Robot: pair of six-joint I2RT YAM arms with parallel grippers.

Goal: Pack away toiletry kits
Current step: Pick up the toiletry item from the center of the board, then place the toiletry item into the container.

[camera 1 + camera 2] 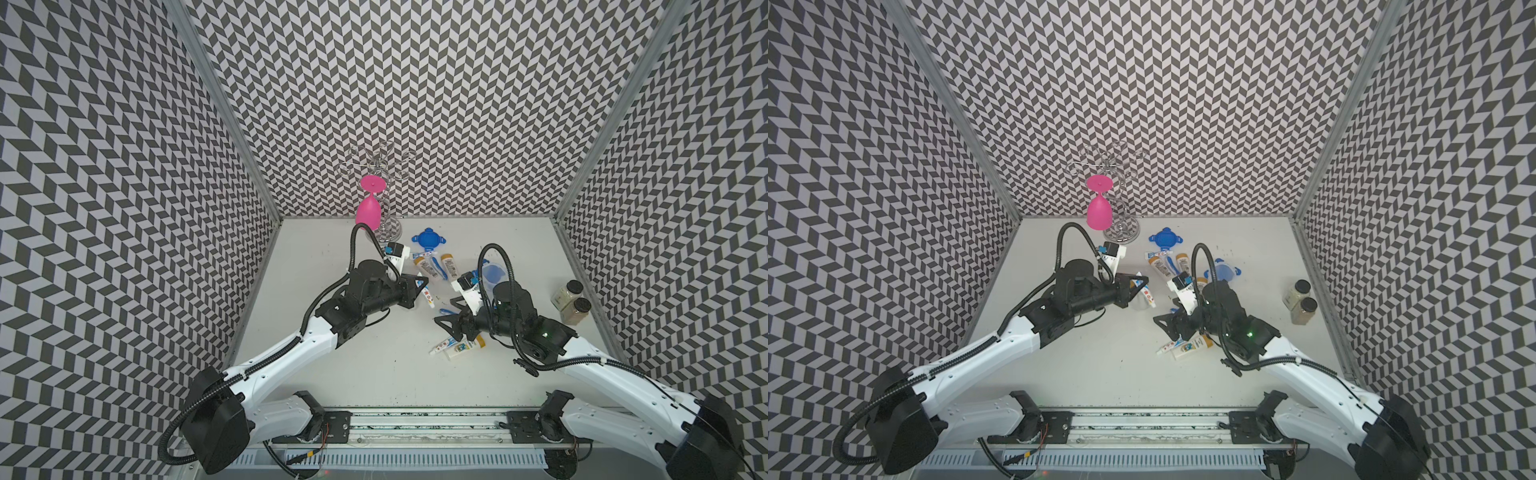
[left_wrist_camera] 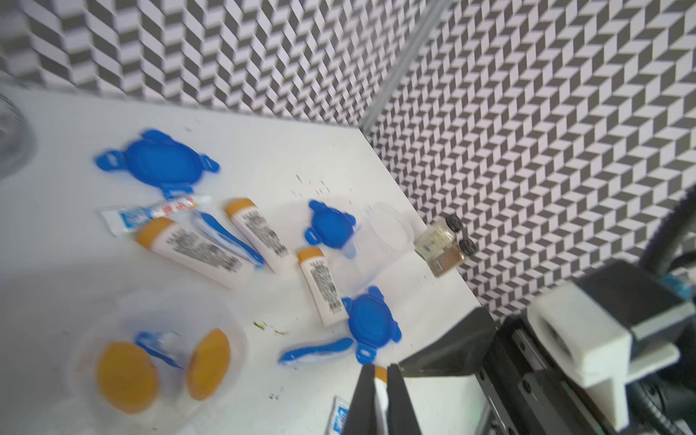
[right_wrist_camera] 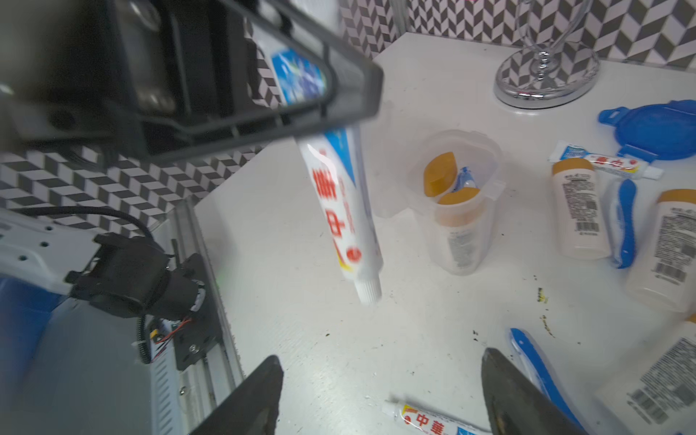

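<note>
A: The left gripper (image 2: 381, 376)?
B: Clamped on the toothpaste tube (image 3: 341, 211), hanging cap-down near the clear jar (image 3: 463, 226).
A: The right gripper (image 3: 382, 357)?
B: Jaws wide, empty, above the table (image 3: 301, 320) beside a blue toothbrush (image 3: 534, 361).

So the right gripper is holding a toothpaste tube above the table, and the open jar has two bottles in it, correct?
Not quite. The left gripper is the one shut on the toothpaste tube; the right gripper stands open and empty. The right wrist view shows both. The open jar does have two bottles in it.
</note>
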